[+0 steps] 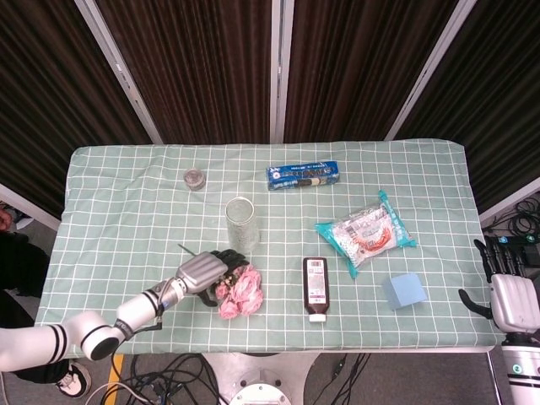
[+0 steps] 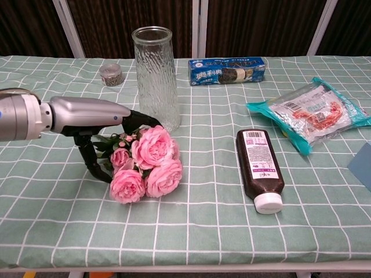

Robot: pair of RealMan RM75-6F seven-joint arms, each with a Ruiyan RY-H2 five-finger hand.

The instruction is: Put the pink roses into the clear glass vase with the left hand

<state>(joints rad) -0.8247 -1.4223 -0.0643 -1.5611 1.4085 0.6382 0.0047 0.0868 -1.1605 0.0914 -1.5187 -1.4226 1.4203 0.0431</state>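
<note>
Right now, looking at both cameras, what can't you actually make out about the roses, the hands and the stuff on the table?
- Rose stems: the left hand covers them in the chest view; whether it grips the pink roses is unclear.
- Right hand: head view only, at the frame edge; its lower part is cut off.
- Blue box: chest view's right edge shows only a corner.
- Dark bottle label: too small to read.
</note>
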